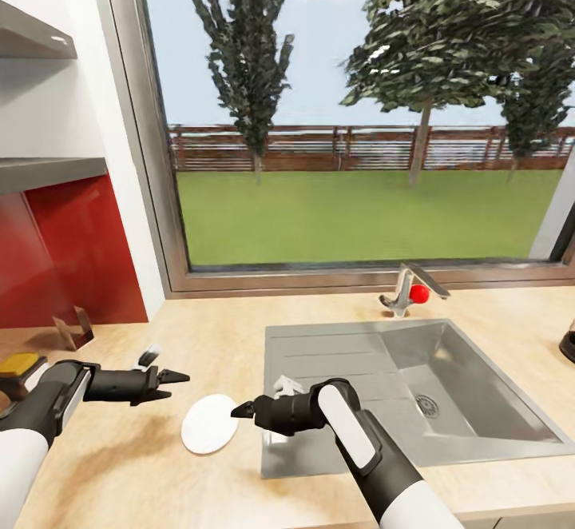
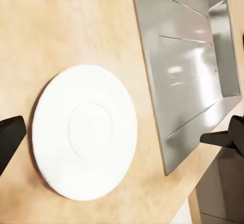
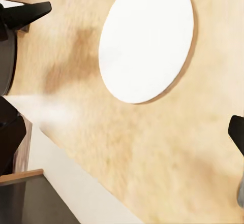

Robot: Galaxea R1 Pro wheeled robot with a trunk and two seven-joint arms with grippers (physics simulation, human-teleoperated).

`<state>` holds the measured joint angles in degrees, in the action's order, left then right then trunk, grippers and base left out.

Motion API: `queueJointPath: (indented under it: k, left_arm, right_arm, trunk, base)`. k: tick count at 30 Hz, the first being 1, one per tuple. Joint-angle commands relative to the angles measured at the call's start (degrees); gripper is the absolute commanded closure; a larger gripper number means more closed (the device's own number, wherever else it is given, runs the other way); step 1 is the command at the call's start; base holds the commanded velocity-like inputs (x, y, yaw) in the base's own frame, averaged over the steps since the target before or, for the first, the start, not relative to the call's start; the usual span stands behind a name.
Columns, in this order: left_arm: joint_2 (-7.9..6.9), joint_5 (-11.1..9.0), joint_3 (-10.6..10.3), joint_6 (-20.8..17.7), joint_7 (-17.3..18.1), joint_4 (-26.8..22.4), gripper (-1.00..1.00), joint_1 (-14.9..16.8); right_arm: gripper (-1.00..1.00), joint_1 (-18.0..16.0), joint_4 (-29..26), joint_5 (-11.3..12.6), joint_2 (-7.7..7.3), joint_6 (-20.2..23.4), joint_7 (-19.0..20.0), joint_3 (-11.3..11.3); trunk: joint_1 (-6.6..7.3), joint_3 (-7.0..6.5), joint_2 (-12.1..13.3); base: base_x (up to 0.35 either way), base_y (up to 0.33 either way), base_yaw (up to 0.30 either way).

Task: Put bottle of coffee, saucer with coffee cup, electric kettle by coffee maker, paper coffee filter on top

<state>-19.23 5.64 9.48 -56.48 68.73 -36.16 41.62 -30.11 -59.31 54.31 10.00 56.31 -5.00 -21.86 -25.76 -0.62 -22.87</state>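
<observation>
- Right now my left gripper (image 1: 172,381) hovers open and empty beside the small flat round white saucer (image 1: 209,423) on the light-wood countertop (image 1: 120,465).
- Right gripper (image 1: 242,411) spread, empty; both could collide over the saucer.

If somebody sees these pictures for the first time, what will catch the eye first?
Probably the white saucer, lying flat on the light-wood countertop just left of the steel sink, with nothing on it. The left gripper and right gripper point at it from either side, both open. Behind, a big window shows lawn and trees.
</observation>
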Motion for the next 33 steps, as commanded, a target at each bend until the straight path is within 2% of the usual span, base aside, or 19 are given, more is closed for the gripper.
queueJointPath:
  k: [1, 6, 8, 12, 23, 27, 30, 33]
  left_arm:
    - [0.05, 0.59, 0.24, -0.47, 0.50, -0.01, -1.00, 0.01]
    - [0.23, 0.67, 0.26, -0.47, 0.45, 0.00, -1.00, -1.05]
    - [1.04, 0.69, 0.28, 0.21, 0.44, 0.03, -1.00, -2.68]
    - [1.49, 0.74, 0.28, 0.32, 0.44, 0.03, -1.00, -3.23]
    - [1.73, 0.69, 0.30, 0.99, 0.50, -0.11, -1.00, -4.38]
    - [1.69, 0.65, 0.38, 3.83, 0.46, 0.03, -1.00, -4.47]
    - [1.66, 0.58, 0.56, 5.65, 0.45, 0.05, -1.00, -4.90]
    - [1.65, 0.54, 0.65, 6.19, 0.44, 0.02, -1.00, -5.14]
  right_arm:
    - [-1.00, -0.02, -0.03, 0.53, 0.00, 0.12, -0.53, -0.03]
    - [-1.00, -0.01, 0.05, 0.53, 0.00, 0.12, -0.51, -0.03]
    - [-1.00, 0.04, 1.66, 1.03, 0.00, 0.12, -0.46, -0.11]
    - [-1.00, 0.04, 2.17, 1.18, 0.00, 0.12, -0.45, -0.21]
    - [-1.00, 0.05, 2.35, 1.31, 0.00, 0.04, -0.19, -3.89]
    - [-1.00, 0.05, 2.41, 1.30, 0.00, 0.03, 3.67, -4.46]
    - [-1.00, 0.05, 3.13, 1.20, 0.00, 0.05, 7.97, -4.67]
    - [-1.00, 0.05, 4.64, 1.17, 0.00, 0.04, 9.57, -4.73]
  trunk:
    - [-0.03, 0.03, -0.05]
    - [-0.03, 0.03, -0.05]
    - [-0.03, 0.03, -0.05]
    - [-0.03, 0.03, -0.05]
    - [-0.03, 0.03, -0.05]
    - [-0.03, 0.03, -0.05]
    - [-0.03, 0.03, -0.05]
    - [-0.03, 0.03, -0.05]
  base:
    - [0.026, 0.014, 0.000]
    - [0.008, 0.004, 0.000]
    - [0.001, 0.000, 0.000]
    - [0.000, 0.000, 0.000]
    - [0.000, 0.000, 0.000]
    - [0.000, 0.000, 0.000]
    - [0.000, 0.000, 0.000]
    - [0.000, 0.000, 0.000]
